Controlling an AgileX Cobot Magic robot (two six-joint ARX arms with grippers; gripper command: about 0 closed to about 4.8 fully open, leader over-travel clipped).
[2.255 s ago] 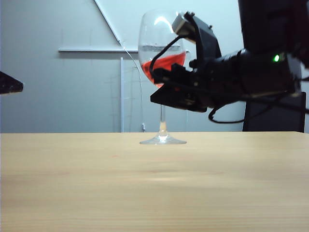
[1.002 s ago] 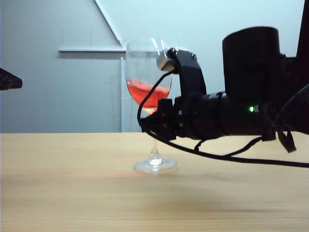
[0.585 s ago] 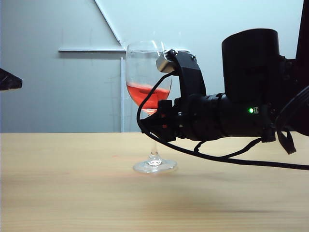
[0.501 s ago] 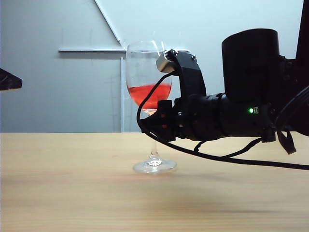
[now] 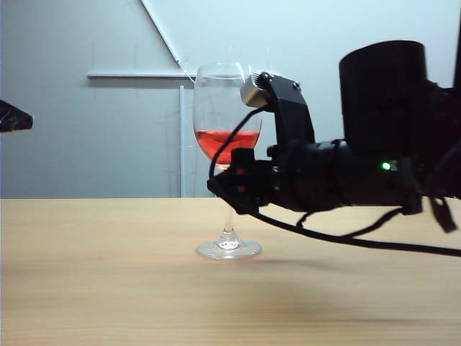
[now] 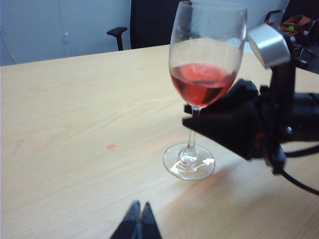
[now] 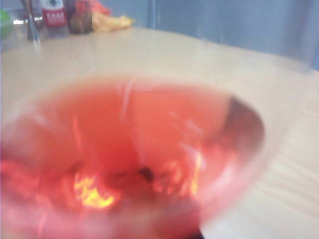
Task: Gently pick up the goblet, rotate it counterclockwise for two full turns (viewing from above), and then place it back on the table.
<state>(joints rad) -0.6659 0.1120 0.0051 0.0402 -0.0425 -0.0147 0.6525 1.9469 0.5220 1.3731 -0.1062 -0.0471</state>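
Observation:
The goblet (image 5: 227, 137) stands upright on the table (image 5: 108, 274), its foot flat and the red liquid level in the bowl. My right gripper (image 5: 225, 184) reaches in from the right just under the bowl, its black fingers (image 6: 224, 130) apart on either side of the thin stem. In the right wrist view the goblet's red bowl (image 7: 129, 149) fills the picture and hides the jaws. My left gripper (image 6: 140, 208) hovers low over the table, well short of the goblet (image 6: 199, 89), shut with nothing in it.
A black cable (image 5: 346, 241) sags under the right arm, close above the table. A small reddish spot (image 6: 110, 147) marks the wood beside the goblet's foot. A black chair (image 6: 118, 35) stands beyond the table's far edge. Bottles (image 7: 54, 17) stand at a far corner.
The goblet came down from the air and now stands on the table, and the tilted, sloshing liquid has settled level. In the last half second the right arm shifted slightly right.

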